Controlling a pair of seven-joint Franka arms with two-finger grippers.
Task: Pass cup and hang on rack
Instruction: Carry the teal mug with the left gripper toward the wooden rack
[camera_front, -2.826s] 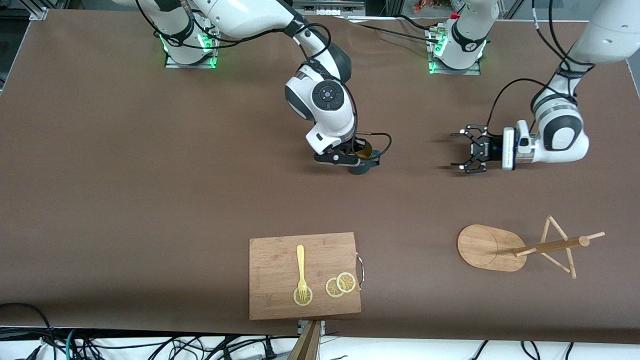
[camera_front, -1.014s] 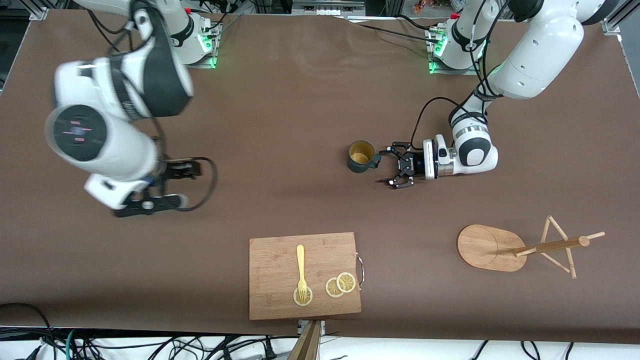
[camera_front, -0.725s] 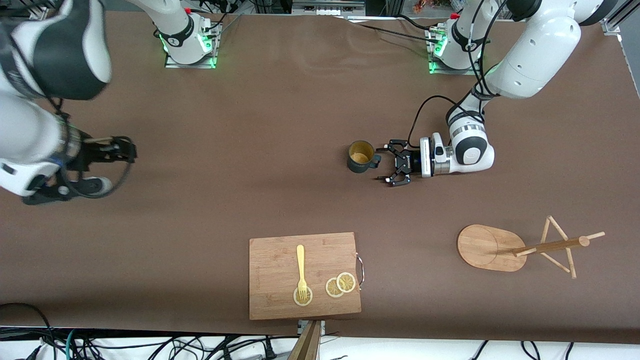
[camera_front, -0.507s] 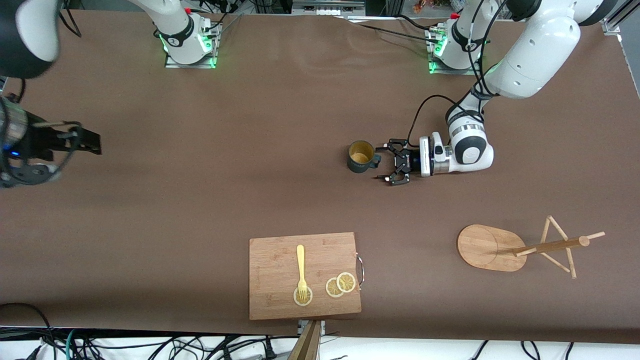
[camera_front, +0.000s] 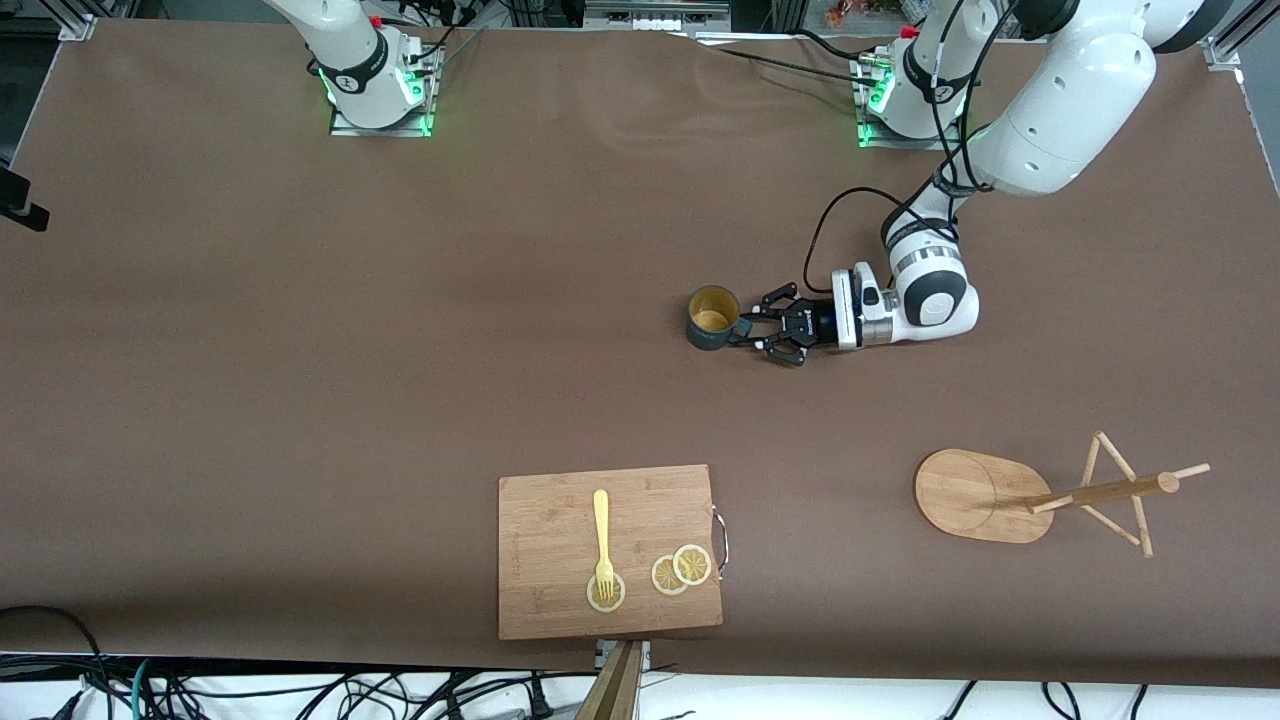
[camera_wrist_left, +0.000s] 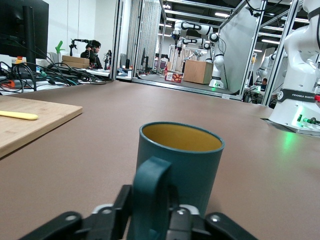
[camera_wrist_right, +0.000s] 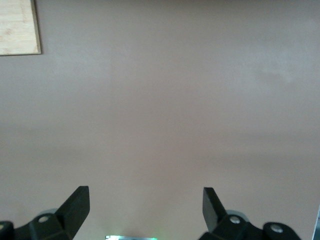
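— Did you catch that? The left hand was gaping just beside the cup a moment ago, and now its fingers are pinching in on the handle.

— I see it. In the left wrist view the handle sits right between the two black fingers, and they are still closing on it. So the left arm almost has the cup, though the cup is standing on the counter and not yet lifted.

— And the right arm?

— Swung well away, toward its own end of the counter. Only a dark scrap of its hand shows at the edge of the front view. Its hand hangs wide open over bare counter, holding nothing (it waits, I would say).

— So the pass is done?

— Almost, it looks to me: the cup stands mid-counter, toward the left arm's end, with the left hand on it. What remains is the grip, the lift and the hanging. The rack is nearer the front camera than the cup, well apart from it, with no cup on any peg.

— Anything in the cup?

— Nothing I can see; just the yellowish inside. The board nearer the camera carries a fork and three lemon slices, one under the fork's tines.
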